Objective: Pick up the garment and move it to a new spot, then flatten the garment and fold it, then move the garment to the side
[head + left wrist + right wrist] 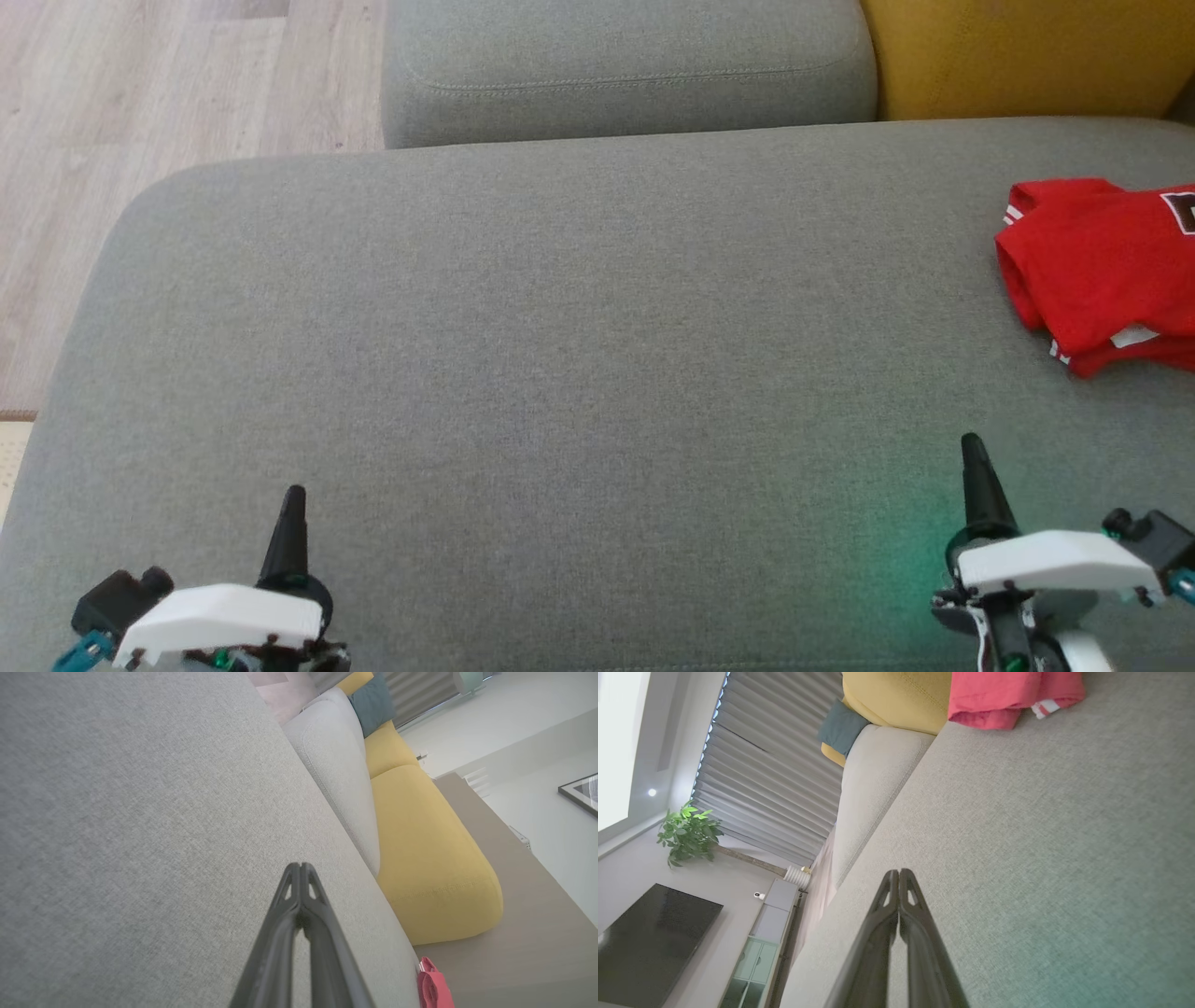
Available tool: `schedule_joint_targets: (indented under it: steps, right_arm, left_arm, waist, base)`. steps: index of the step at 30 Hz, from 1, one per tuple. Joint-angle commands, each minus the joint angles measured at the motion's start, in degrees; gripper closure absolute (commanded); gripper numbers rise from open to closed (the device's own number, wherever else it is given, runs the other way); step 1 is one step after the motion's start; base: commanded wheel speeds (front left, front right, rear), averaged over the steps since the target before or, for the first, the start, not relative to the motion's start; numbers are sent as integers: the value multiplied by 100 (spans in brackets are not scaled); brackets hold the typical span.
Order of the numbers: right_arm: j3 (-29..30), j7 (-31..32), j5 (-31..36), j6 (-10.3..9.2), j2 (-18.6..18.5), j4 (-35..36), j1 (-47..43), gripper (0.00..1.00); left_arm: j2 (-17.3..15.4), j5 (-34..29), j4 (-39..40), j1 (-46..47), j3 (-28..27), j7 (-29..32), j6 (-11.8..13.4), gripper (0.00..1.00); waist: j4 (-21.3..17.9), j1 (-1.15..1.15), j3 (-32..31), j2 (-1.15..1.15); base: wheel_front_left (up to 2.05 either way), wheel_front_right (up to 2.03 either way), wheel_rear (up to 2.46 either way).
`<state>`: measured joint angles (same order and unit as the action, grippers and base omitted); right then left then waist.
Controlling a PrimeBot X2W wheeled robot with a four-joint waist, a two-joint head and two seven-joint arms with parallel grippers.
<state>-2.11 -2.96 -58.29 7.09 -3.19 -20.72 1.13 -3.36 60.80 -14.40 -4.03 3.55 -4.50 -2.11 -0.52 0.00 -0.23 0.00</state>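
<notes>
Far right on sofa seat [560,327]: red garment [1097,261], loosely heaped; likely soft, light, limp. Pinch its near fold. Left claw [293,495], right claw [972,443]: pressed together, empty.

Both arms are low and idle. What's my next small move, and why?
Probably open the right tool and ease it toward the red garment. That tool is shut and holds nothing, and the garment lies rumpled at the right side of the grey cushion, much nearer to it than to the left tool.
</notes>
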Motion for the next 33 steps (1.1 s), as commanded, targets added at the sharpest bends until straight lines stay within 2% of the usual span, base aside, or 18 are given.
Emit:
schedule_joint_targets:
  steps: [1, 33]
  right_arm:
    - [-13, 52, -188, 23, -91, 246, 351, 100]
    - [416, 509, -2182, 33, -87, 505, 434, 100]
  left_arm:
    - [-86, 166, 161, 335, -163, 52, -56, 100]
    - [-84, 2032, 90, 737, -561, 592, -344, 100]
  waist:
    - [2, 0, 1, 0]
    - [32, 0, 25, 0]
  base:
    - [0, 0, 0]
    - [0, 0, 0]
